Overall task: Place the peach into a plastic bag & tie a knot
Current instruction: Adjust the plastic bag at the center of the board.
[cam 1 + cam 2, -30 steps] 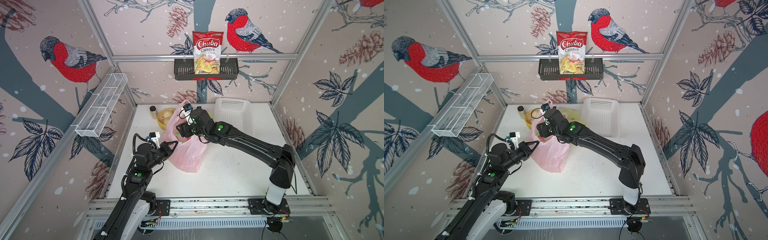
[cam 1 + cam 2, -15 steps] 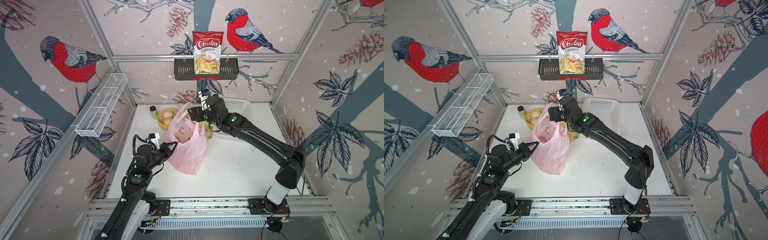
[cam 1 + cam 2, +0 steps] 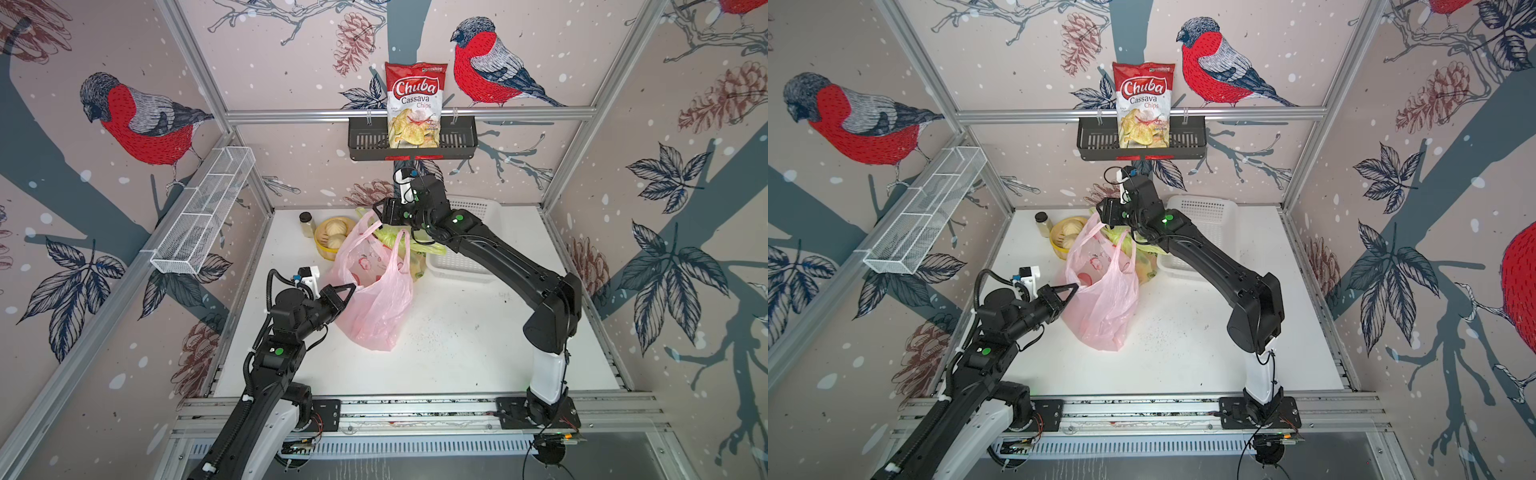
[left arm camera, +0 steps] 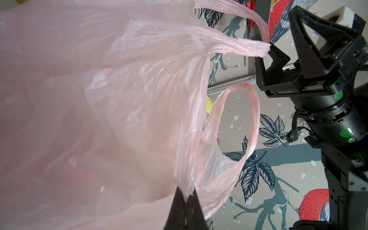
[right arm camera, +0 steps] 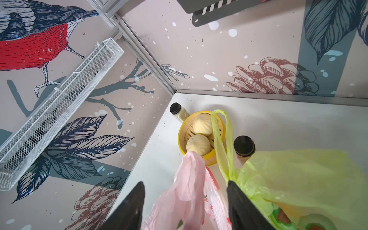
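The pink plastic bag (image 3: 376, 303) stands in the middle of the white table in both top views (image 3: 1104, 307). My left gripper (image 3: 351, 286) is shut on the bag's rim by one handle, and the wrist view shows the fingertips pinching the film (image 4: 186, 197). My right gripper (image 3: 380, 216) hangs high at the back, open. The bag's other handle (image 5: 191, 179) runs up between its two fingers and rests against one finger (image 4: 266, 51). The peach is hidden; reddish shapes (image 3: 1086, 277) show through the bag wall, and I cannot tell what they are.
A yellow-green bag (image 3: 415, 245) with items lies behind the pink one, against a white basket (image 3: 469, 249). At the back left are a yellow steamer with buns (image 3: 332, 239), a bottle (image 3: 306, 222) and a black-lidded jar (image 5: 244, 147). A chips shelf (image 3: 411, 141) hangs just above my right gripper; a wire rack (image 3: 203, 208) lines the left wall.
My right gripper has risen from the bag's mouth and moved toward the back wall, coming around one handle. The bag's mouth is now in clear view. The left gripper has not moved.
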{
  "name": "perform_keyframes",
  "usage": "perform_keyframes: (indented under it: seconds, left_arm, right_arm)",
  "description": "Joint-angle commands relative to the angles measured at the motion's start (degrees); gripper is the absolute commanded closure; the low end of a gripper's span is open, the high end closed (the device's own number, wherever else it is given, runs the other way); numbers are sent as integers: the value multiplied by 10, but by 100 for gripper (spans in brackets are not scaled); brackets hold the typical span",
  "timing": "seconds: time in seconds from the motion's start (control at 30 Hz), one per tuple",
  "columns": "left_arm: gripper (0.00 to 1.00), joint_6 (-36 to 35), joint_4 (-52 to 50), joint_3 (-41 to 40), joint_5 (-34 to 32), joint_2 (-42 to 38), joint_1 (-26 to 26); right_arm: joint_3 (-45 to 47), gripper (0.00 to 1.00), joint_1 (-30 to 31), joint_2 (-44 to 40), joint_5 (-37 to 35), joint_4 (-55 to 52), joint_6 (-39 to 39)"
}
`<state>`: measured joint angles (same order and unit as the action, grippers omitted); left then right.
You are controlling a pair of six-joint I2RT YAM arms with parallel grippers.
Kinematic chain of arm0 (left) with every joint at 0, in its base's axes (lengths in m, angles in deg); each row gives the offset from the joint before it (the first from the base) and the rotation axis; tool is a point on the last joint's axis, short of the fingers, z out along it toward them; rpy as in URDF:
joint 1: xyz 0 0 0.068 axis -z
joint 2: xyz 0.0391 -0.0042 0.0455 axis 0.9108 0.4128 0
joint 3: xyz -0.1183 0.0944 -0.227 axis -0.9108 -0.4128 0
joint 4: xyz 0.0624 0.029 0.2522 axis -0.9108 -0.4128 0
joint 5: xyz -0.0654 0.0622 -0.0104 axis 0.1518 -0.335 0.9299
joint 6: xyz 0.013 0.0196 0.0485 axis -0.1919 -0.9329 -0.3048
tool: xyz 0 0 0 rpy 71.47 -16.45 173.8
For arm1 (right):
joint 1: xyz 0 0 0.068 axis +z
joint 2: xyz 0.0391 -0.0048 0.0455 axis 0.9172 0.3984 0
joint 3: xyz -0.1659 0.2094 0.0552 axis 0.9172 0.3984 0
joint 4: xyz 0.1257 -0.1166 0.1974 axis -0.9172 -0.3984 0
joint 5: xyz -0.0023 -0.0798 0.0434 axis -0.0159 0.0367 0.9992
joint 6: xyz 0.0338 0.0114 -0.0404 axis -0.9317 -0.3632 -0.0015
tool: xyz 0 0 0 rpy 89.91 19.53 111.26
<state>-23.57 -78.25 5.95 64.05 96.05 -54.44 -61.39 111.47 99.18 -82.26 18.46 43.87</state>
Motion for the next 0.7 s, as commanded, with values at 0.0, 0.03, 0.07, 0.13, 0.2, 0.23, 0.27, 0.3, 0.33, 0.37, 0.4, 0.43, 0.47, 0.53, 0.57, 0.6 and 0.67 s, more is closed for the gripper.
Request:
perform_keyframes:
  seconds: [0.0,0.03,0.07,0.13,0.2,0.23,0.27,0.3,0.33,0.37,0.4,0.43,0.47,0.53,0.57,0.6,0.67]
  left_arm:
    - [100,3,19,1,3,-1,1]
    - [100,2,19,1,2,-1,1]
    - [100,2,19,1,3,-1,1]
    - [100,2,18,2,3,-1,1]
    - [100,2,18,2,2,-1,0]
    - [100,2,16,2,2,-3,1]
    - [100,2,16,2,2,-3,0]
    - [100,0,14,3,1,-4,1]
    - [100,-2,9,5,0,-5,1]
    - [100,-8,1,8,-1,-7,0]
    - [97,-20,-15,16,-4,-10,0]
    - [82,-39,-37,30,-10,-16,0]
    - [67,-59,-63,45,-17,-21,1]
    - [50,-127,-145,99,-60,-42,0]
    - [46,-154,-169,121,-80,-56,0]
    - [43,-189,-189,145,-101,-71,1]
    - [36,-241,-202,184,-143,-107,1]
  right_arm:
    - [-2,39,5,0,1,2,-10]
    - [-1,40,7,0,-2,2,-9]
    - [0,42,7,1,-3,1,-10]
    - [-1,52,8,3,4,1,-12]
    - [-6,65,11,6,14,3,-12]
    - [-11,72,13,8,18,3,-10]
    - [-16,78,16,9,19,2,-9]
    - [-24,86,19,9,18,-1,-7]
    - [-32,93,23,8,17,-4,-3]
    - [-40,98,28,7,19,-8,1]
    - [-50,100,33,4,24,-12,8]
    - [-64,100,41,0,28,-19,19]
    - [-77,100,48,-3,30,-30,28]
    - [-114,100,68,-12,35,-64,53]
    - [-130,100,75,-14,43,-80,64]
    - [-151,100,82,-17,53,-104,76]
    - [-192,100,93,-18,73,-152,96]
